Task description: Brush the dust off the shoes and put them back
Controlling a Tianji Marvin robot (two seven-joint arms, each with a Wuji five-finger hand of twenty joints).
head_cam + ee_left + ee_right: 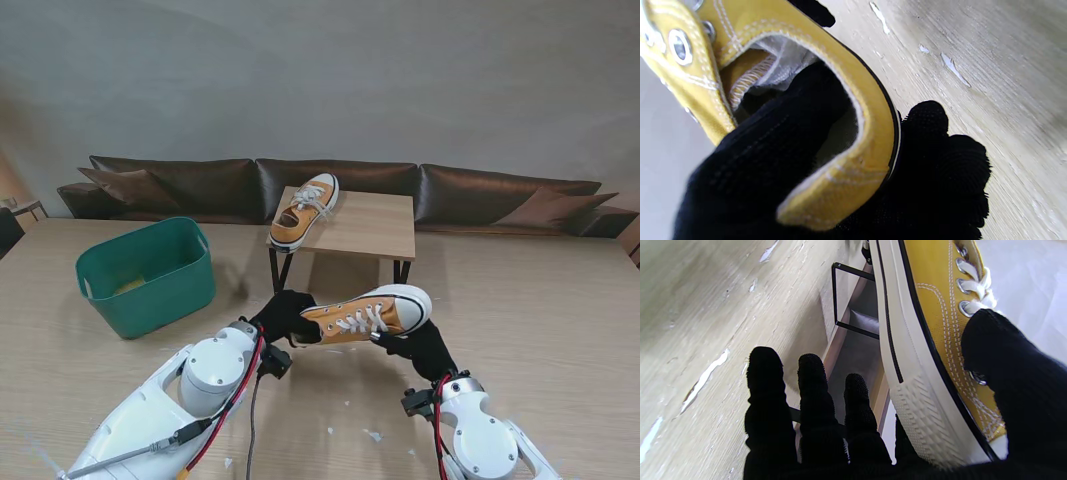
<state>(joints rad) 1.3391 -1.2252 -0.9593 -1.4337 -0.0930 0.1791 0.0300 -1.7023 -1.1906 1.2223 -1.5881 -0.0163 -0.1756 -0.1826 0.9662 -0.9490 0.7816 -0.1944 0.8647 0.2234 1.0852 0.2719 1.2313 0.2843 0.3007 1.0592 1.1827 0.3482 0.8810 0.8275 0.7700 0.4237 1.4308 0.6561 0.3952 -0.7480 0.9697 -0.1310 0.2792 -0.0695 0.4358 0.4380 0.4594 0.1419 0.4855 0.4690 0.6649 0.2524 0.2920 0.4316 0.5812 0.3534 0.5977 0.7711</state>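
Note:
A yellow sneaker (365, 315) with white laces and a white sole hangs above the table, held between both black-gloved hands. My left hand (285, 317) grips its heel (853, 160), thumb inside the collar. My right hand (425, 347) holds the toe end (933, 373), thumb (1013, 380) on the laces, one finger under the sole, three fingers (810, 396) spread free beside it. The second yellow sneaker (304, 210) lies on the small wooden stand (372, 228) farther from me. No brush shows in any view.
A green plastic tub (148, 275) stands on the table to the left. White flecks (372, 435) of debris lie on the wooden tabletop near me. A dark brown sofa (480, 190) runs behind the table.

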